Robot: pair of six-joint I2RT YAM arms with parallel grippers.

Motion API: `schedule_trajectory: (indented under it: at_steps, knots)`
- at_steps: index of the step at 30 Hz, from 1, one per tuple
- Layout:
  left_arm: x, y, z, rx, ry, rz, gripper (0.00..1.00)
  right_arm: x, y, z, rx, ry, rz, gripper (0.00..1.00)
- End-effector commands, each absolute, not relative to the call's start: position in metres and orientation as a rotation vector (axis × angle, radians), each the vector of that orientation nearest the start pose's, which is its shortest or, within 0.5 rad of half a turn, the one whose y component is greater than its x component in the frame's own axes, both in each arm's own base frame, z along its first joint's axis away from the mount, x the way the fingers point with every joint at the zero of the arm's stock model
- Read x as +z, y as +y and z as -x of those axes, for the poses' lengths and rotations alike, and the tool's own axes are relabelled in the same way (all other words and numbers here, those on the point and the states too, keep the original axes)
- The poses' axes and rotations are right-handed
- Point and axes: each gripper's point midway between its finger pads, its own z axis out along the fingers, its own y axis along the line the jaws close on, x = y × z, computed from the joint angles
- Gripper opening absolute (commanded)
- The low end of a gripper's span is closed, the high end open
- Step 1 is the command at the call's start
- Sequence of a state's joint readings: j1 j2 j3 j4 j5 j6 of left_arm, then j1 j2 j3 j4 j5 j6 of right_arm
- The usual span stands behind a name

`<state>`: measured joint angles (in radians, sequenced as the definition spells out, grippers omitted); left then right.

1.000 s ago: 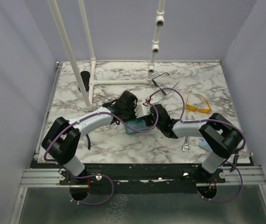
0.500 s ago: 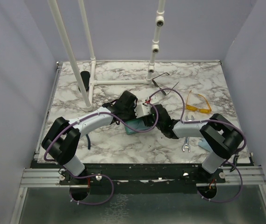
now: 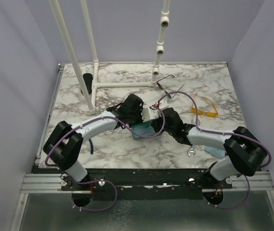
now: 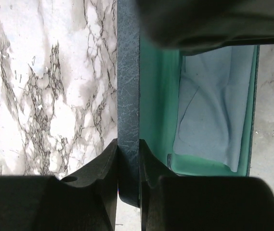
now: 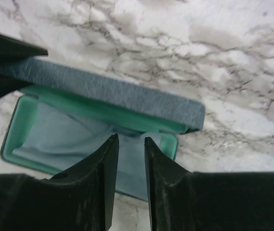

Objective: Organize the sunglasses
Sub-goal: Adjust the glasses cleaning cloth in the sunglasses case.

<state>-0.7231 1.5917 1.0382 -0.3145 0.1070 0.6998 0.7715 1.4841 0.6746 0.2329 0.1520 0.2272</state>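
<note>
Marble table [image 3: 108, 147] in all views. We are seeing the left gripper [image 4: 128, 151] clamping the raised lid [image 4: 128, 86] of the open blue-grey case [image 3: 141, 131], one finger on each side of it. Green lining and a pale cloth [image 4: 214, 110] are showing inside. The right gripper [image 5: 131, 144] is hovering over the case's open half, jaws slightly apart, gripping nothing. Wire pair [image 3: 168, 81] is lying far centre beside the white pipe [image 3: 154, 72]. Yellow pair [image 3: 204, 107] is lying right of it. Both are sitting on the table, apart from case and grippers.
</note>
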Motion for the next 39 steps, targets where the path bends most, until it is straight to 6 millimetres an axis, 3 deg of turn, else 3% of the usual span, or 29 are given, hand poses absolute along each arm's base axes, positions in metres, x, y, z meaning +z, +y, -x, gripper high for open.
schedule_trajectory:
  at_steps: [1,4,8,16,21,25,28,32,39]
  knots:
    - [0.078,-0.251,-0.305,-0.118,1.861,-1.644,0.00,0.080,0.286,-0.275,0.638,2.045,0.565,0.29]
    - [0.077,-0.251,-0.305,-0.123,1.868,-1.639,0.00,0.081,0.294,-0.263,0.752,1.989,0.572,0.22]
    - [0.076,-0.250,-0.304,-0.120,1.870,-1.634,0.00,0.086,0.301,-0.259,0.828,1.937,0.565,0.21]
    - [0.074,-0.254,-0.304,-0.143,1.868,-1.627,0.00,0.067,0.317,-0.272,0.843,1.958,0.559,0.11]
    - [0.075,-0.252,-0.303,-0.136,1.864,-1.629,0.00,0.035,0.311,-0.277,0.775,2.043,0.534,0.06]
    - [0.074,-0.249,-0.305,-0.109,1.868,-1.626,0.00,0.014,0.301,-0.263,0.765,2.077,0.573,0.03]
    - [0.071,-0.246,-0.309,-0.083,1.879,-1.619,0.00,0.022,0.295,-0.257,0.784,2.043,0.557,0.03]
    - [0.069,-0.241,-0.317,-0.054,1.892,-1.601,0.00,0.052,0.296,-0.259,0.775,1.990,0.594,0.07]
    - [0.073,-0.230,-0.328,0.022,1.849,-1.611,0.00,0.124,0.288,-0.271,0.750,1.849,0.552,0.12]
